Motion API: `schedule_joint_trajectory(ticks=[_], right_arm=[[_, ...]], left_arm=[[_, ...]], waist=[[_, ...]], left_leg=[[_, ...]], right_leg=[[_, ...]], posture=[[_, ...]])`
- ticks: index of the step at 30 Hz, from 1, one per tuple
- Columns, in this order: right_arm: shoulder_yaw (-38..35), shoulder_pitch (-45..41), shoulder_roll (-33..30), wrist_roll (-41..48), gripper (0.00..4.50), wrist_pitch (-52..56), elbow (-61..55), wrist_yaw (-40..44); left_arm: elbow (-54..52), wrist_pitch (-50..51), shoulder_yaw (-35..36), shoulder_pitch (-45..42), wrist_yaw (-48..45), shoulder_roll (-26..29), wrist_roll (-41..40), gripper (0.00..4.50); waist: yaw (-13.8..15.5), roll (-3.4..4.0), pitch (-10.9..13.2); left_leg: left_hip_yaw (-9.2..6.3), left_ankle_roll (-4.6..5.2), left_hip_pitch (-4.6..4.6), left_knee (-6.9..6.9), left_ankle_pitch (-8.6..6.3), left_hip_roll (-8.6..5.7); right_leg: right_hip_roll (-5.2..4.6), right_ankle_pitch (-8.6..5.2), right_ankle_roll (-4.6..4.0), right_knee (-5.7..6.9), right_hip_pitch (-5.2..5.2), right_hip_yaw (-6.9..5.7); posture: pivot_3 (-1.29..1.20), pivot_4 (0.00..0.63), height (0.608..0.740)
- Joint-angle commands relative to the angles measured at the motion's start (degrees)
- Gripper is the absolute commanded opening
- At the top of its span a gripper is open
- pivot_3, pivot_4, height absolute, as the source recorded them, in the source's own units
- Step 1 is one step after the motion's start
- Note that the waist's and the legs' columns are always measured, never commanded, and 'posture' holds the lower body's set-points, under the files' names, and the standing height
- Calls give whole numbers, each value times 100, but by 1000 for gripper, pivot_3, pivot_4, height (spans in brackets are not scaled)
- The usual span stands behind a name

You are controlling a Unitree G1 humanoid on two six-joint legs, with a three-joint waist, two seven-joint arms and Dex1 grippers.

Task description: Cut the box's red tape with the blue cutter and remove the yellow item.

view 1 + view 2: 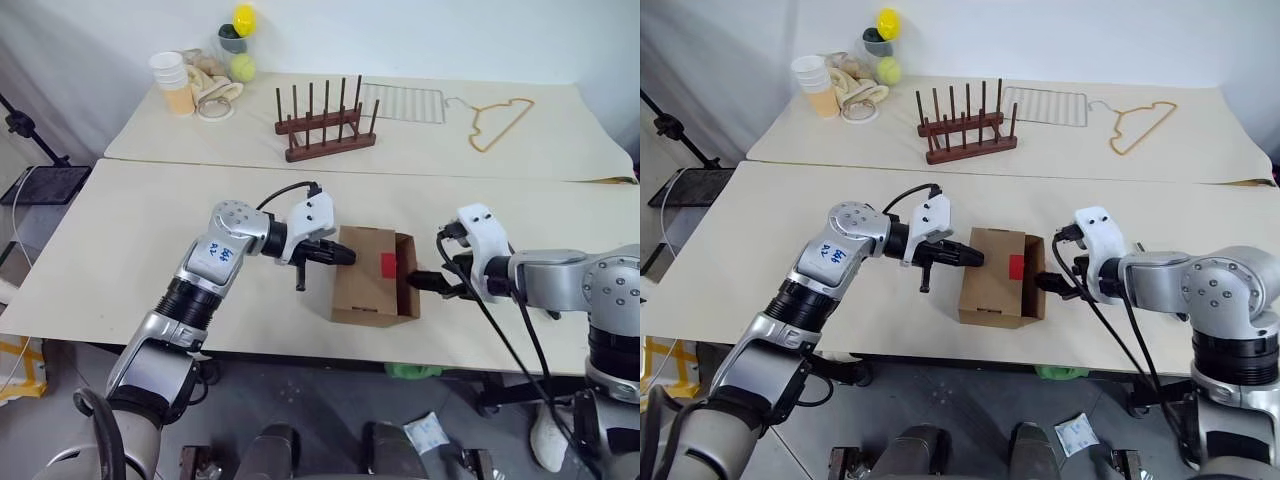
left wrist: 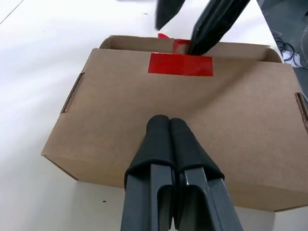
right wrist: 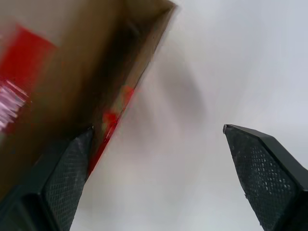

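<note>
The brown box (image 1: 365,285) lies near the table's front edge, its right end open and dark inside. Red tape (image 2: 180,64) sits on the top flap, and a smaller red piece clings to the far flap. My left gripper (image 1: 345,255) is shut and empty, its fingertips (image 2: 163,126) over the top flap at the box's left side. At the box's open right end my right gripper (image 1: 422,281) is open, one finger (image 3: 67,178) beside the flap's edge and the other (image 3: 264,168) over bare table. The blue cutter is out of view. The yellow item is hidden.
On the back table stand a wooden peg rack (image 1: 325,125), a wire grid (image 1: 405,100), a wire hanger (image 1: 500,122), stacked cups (image 1: 175,80), a tennis ball (image 1: 242,67) and a small yellow ball (image 1: 243,18). The table's front edge (image 1: 300,350) runs just below the box.
</note>
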Motion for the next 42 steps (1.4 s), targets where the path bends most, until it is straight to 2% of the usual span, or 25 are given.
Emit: schedule_joint_trajectory(ticks=[1, 12, 17, 20, 23, 27, 29, 33, 41, 42], right_arm=[[67, 133, -160, -449, 4480, -45, -209, 241], [-229, 370, 306, -1264, 4480, -286, -418, 696], [-369, 516, 70, -1408, 4480, -304, -616, 1140], [-945, 435, -88, -1104, 4480, 28, -395, 1672], [-1530, 293, -325, 41, 4480, 78, 671, 2174], [-1612, 258, -557, 1162, 4480, 78, 1554, 2266], [-1550, 213, -425, 1450, 4480, 78, 2131, 2064], [-1286, 22, 140, 1207, 4480, 78, 2810, 1741], [-1072, -79, 513, 805, 4480, 78, 2952, 1791], [-1058, -102, 576, 758, 4304, 78, 2945, 1797]], left_arm=[[182, 178, -274, 276, 38, 147, 324, 0], [170, 182, -269, 270, 3, 159, 256, 0], [169, 163, -268, 255, -19, 172, 256, 0], [192, 124, -257, 219, -54, 178, 242, 0], [264, 54, -244, 182, -97, 197, 244, 0], [338, -11, -238, 161, -125, 203, 256, 0], [343, -42, -245, 149, -152, 207, 260, 0], [308, -12, -226, 145, -139, 196, 241, 0], [168, 65, -199, 228, -135, 278, 230, 0], [154, 75, -201, 231, -131, 283, 227, 0]], waist=[[0, 0, 0], [-5, 4, -4], [-2, 5, -4], [0, 5, -4], [-4, 5, -4], [-20, 4, -3], [-27, 4, -4], [-55, 5, -4], [-114, 11, -9], [-131, 11, -11]], left_leg=[[1, 0, 0, 0, 0, -1], [5, 0, 6, 0, 0, 1], [4, 0, 6, 0, 0, 0], [5, 0, 6, 0, 0, 0], [6, 1, 7, 0, -1, 0], [5, 2, 15, -7, -1, 10], [6, 2, 14, -6, -1, 12], [6, 2, 17, -2, -1, 13], [3, 1, 15, -3, -1, 14], [3, 1, 16, -3, -1, 14]], right_leg=[[0, 0, 0, 0, 0, 0], [6, 0, 0, 0, 3, 5], [6, 0, 0, 0, 3, 5], [7, 0, 0, -1, 4, 5], [7, 0, 0, -3, 6, 5], [8, 0, 0, -8, 14, 1], [7, 0, 0, -9, 14, 2], [6, 0, 0, -8, 19, 3], [5, 0, 0, -9, 16, 1], [5, 0, 0, -9, 16, 1]], posture=[[0, 150, 740], [0, 150, 740], [0, 150, 740], [0, 150, 740], [0, 150, 740], [0, 150, 740], [0, 150, 740], [0, 150, 740], [0, 150, 740], [0, 150, 740]])
